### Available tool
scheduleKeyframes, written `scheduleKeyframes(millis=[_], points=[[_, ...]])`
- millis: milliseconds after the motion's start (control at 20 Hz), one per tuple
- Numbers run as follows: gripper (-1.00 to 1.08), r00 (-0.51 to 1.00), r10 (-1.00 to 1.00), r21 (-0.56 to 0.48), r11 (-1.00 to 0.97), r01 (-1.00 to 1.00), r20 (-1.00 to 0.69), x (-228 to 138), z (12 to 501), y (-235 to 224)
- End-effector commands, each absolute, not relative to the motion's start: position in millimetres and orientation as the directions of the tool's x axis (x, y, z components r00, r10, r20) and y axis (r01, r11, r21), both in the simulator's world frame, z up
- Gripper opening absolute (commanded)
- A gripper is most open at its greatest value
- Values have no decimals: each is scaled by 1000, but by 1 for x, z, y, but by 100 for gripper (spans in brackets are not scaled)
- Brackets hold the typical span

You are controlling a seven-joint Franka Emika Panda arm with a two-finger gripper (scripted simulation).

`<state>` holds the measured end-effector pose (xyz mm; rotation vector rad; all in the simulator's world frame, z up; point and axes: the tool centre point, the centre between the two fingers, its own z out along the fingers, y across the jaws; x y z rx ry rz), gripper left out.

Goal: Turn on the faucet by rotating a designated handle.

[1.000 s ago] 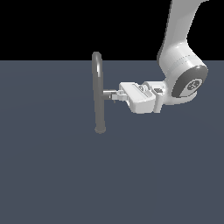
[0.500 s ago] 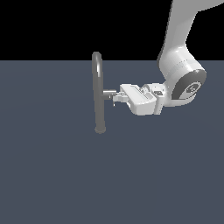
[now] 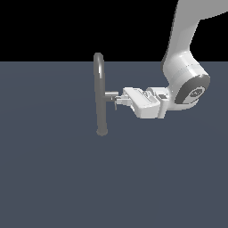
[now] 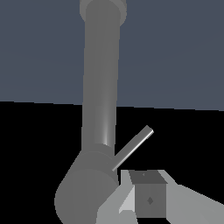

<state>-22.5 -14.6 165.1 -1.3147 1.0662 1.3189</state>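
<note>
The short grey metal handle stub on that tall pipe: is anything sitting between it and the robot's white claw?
Nothing visible does. In the exterior view the white gripper is right at the short grey metal handle stub jutting from the tall arched grey faucet pipe. The wrist view shows only the thin pin lever close to one fingertip.

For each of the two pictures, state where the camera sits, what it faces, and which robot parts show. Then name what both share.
Exterior view: off the arm, facing the upright faucet side-on; arm and end effector enter from the exterior view's right.
Wrist view: on the wrist, close along the faucet pipe; only the two fingers show.
Shared: faucet, handle and its thin lever.
</note>
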Motion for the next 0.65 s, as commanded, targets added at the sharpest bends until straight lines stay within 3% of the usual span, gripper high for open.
scheduleKeyframes(millis=[0,600], points=[[-100,30,32,-35,-150,-988,-999,-11,151,-9],[-100,1,2,-1,-126,-992,-1000,14,116,-2]])
